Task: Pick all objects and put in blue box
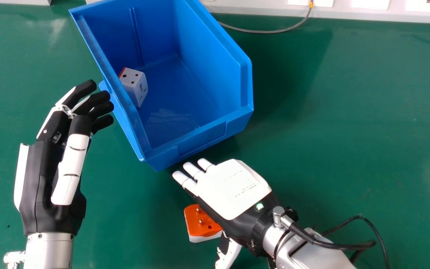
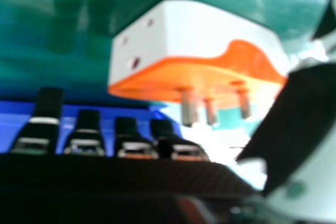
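In the head view my right hand (image 1: 233, 188) is open, palm down, just in front of the blue box (image 1: 203, 136). Partly under its thumb side lies an orange and white plug adapter (image 1: 200, 220), pins up. The right hand view has the adapter (image 2: 197, 40) between the straight fingers of my right hand (image 2: 126, 135) and its thumb, with no grip on it visible. A white dice-like block (image 1: 134, 84) rests inside the box against its left wall. My left hand (image 1: 56, 160) stays open left of the box, fingertips close to that wall.
A grey cable (image 1: 274, 31) curves over the green table (image 1: 349, 112) behind the box. Black cables (image 1: 334, 244) run along my right forearm. A pale ledge (image 1: 349, 15) borders the table's far edge.
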